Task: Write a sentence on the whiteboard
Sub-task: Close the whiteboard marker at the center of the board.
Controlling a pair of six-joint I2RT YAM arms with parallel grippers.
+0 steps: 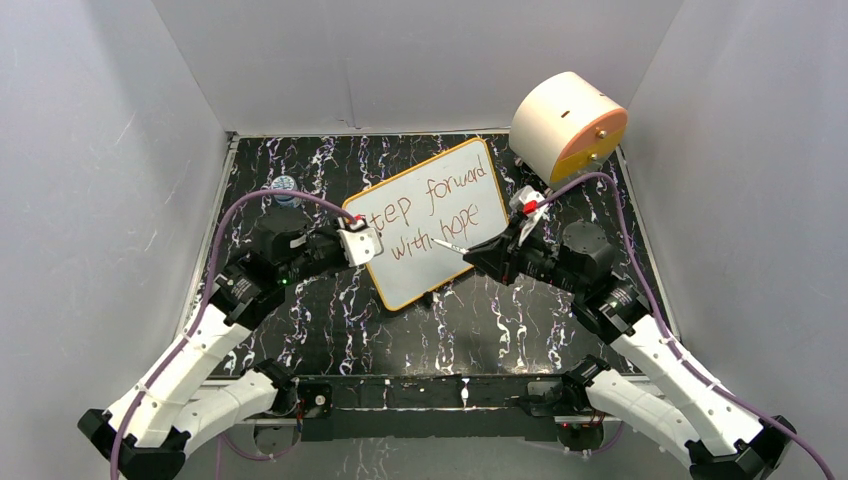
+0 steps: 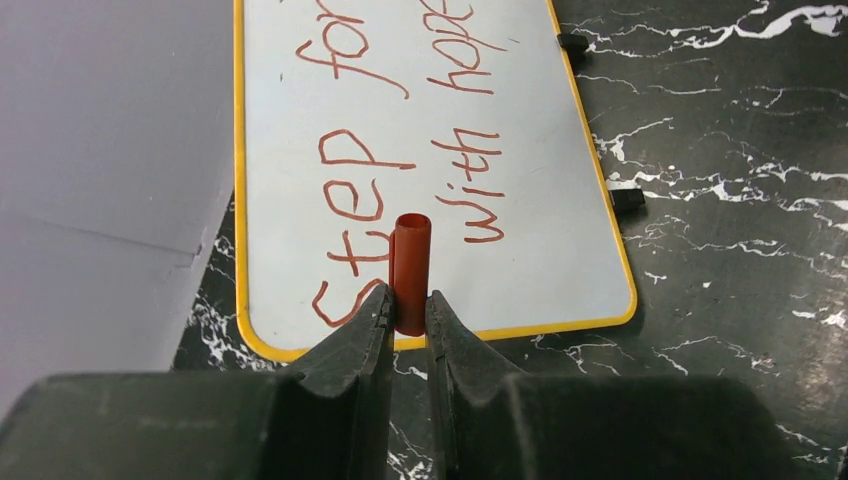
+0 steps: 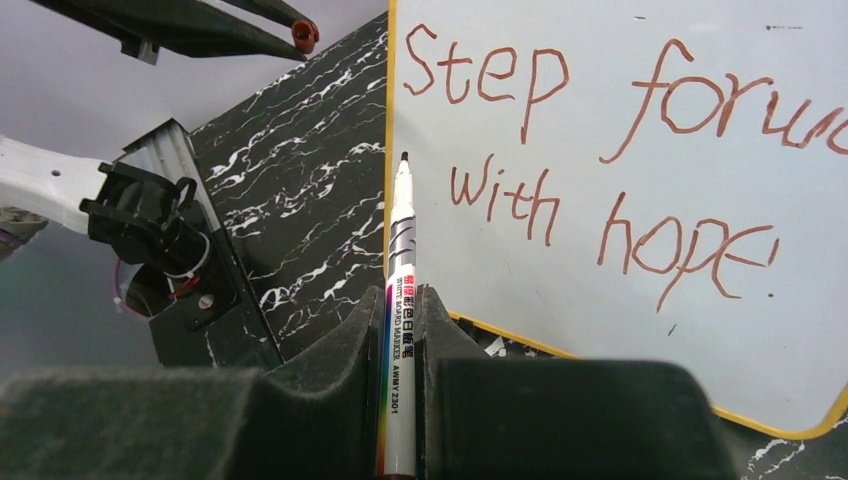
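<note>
Clamped tight in the right gripper [image 3: 400, 310] at lower centre, a bare marker [image 3: 402, 240] points at the whiteboard [image 1: 420, 283], mid-frame from above, whose sentence [image 1: 440, 215] looks finished, while the left gripper [image 2: 408, 305] pinches the cap [image 2: 410, 260], so only recapping seems left.

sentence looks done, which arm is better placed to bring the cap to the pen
Probably left: the left gripper pinches the red cap, open end forward; the right gripper only holds the uncapped marker.

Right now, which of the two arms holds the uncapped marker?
The right gripper: its jaws clamp the white marker. The left gripper holds only the red cap.
</note>
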